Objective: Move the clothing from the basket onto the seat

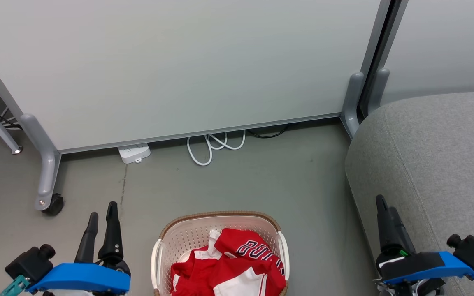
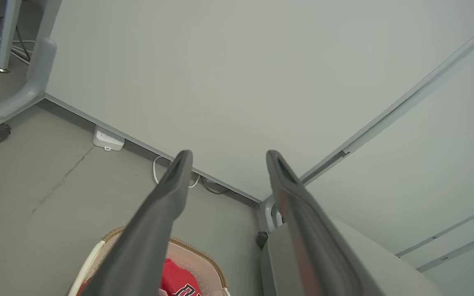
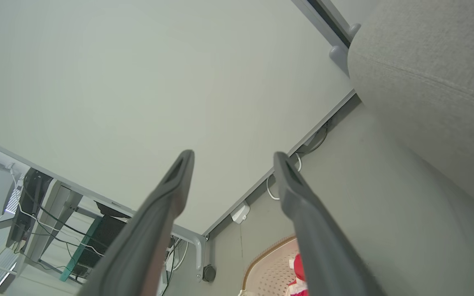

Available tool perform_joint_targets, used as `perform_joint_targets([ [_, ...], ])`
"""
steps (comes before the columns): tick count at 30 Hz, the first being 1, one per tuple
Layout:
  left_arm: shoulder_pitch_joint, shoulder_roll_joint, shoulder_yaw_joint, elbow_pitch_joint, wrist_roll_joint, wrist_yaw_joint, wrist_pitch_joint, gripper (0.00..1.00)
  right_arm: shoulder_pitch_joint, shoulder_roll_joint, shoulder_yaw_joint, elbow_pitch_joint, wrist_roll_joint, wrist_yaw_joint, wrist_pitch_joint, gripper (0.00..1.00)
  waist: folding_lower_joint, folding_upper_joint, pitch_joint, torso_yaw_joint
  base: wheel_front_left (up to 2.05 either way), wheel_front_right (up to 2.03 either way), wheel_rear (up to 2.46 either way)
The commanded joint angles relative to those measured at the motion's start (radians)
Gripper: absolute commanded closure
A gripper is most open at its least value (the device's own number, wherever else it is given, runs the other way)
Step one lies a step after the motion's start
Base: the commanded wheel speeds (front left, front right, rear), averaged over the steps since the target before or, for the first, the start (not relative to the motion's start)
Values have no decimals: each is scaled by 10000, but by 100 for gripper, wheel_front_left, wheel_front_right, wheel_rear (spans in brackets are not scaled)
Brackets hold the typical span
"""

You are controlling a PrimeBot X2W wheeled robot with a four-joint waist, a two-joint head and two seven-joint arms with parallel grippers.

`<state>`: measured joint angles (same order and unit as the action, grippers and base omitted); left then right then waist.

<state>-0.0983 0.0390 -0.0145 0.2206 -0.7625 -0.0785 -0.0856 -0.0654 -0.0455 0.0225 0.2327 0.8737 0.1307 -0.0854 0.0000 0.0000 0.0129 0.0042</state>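
Both pairs of jaws stand spread and empty, flanking the basket [image 1: 187, 236] of red clothing [image 1: 237, 267].

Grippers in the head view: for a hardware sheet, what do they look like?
The left gripper and right gripper each have two long, tapering dark grey fingers on a black base, a bright blue bracket, a black knobbed block and a teal end piece. The right one shows a small green mark.

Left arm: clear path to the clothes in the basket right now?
Probably yes. Its jaws stand open beside the basket, whose top is uncovered; the red clothes lie exposed, with nothing between.
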Motion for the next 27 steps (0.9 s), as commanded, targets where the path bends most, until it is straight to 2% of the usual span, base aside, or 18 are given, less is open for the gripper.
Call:
perform_joint_targets([
  [1, -261, 106, -87, -84, 302, 26, -87, 0, -242, -45, 45, -82, -277, 1, -85, 0, 0, 0, -1, 2, 0, 0, 0],
  [27, -347, 322, -888, 139, 3496, 297, -842, 0, -249, -56, 559, 277, -3282, 1, -836, 0, 0, 0, -41, 37, 0, 0, 0],
])
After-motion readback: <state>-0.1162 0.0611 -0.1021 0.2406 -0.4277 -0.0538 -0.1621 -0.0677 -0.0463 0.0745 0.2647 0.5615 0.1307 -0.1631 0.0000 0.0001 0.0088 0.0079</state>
